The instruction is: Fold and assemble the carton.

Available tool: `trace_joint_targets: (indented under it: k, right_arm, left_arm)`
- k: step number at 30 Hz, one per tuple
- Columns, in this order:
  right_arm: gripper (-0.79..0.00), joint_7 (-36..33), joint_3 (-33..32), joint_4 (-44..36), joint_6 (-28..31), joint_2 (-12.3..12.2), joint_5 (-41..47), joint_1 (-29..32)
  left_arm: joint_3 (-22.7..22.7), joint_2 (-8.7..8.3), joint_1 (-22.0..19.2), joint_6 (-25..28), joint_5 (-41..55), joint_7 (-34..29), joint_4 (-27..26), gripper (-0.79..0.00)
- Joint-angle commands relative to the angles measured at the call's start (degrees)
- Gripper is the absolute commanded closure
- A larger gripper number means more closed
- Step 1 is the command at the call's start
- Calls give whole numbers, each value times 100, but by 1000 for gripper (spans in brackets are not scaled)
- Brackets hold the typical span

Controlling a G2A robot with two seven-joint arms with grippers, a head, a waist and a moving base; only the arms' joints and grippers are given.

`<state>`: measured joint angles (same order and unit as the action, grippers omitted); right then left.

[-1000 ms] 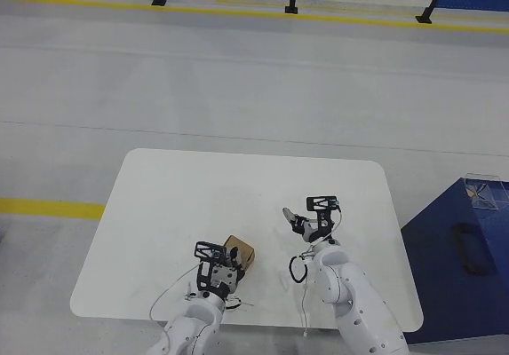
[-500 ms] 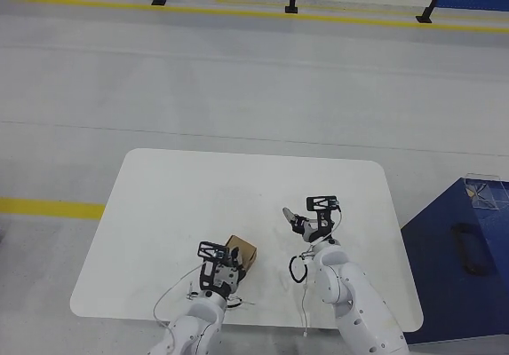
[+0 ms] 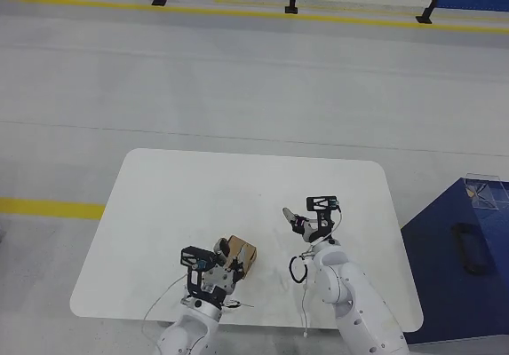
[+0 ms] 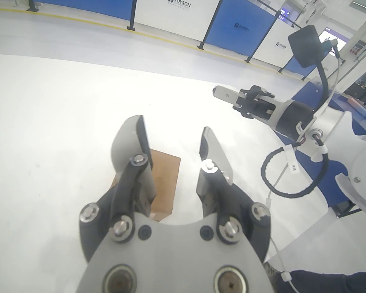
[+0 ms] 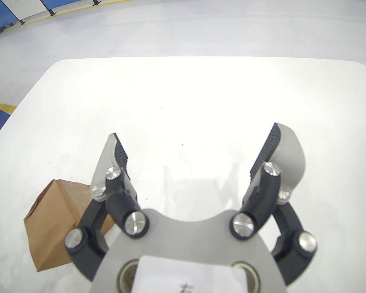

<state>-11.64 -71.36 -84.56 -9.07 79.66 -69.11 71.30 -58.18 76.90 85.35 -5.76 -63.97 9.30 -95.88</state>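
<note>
Carton: a small brown carton (image 3: 241, 251) lies on the white desk (image 3: 236, 186), with neither arm holding it.
Left end effector: the left end effector (image 4: 172, 124) has its fingers spread and pinches nothing. It sits above the carton, on the side away from the other arm. In the left wrist view one finger overlaps a corner of the carton, and whether it touches there cannot be told.
Right end effector: the right end effector (image 5: 195, 132) is spread wide and empty. It hangs over bare desk, well apart from the carton on the opposite side.
Change: over the last second the left end effector has drawn upwards from the carton, uncovering more of its top in the top view. The carton and the right end effector have kept their places.
Meaning: the withdrawal suggests that a pressing step has ended or that a new grip is being set up. The carton looks box-shaped, but whether every flap is tucked cannot be judged.
</note>
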Motion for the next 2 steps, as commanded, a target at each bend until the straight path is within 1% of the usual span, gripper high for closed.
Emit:
trace_joint_targets:
  k: [1, 2]
  right_arm:
    - [-785, 0, 0, 0, 0, 0, 0, 0]
    - [-785, 0, 0, 0, 0, 0, 0, 0]
  left_arm:
    - [0, 0, 0, 0, 0, 0, 0, -374]
    - [0, 0, 0, 0, 0, 0, 0, -383]
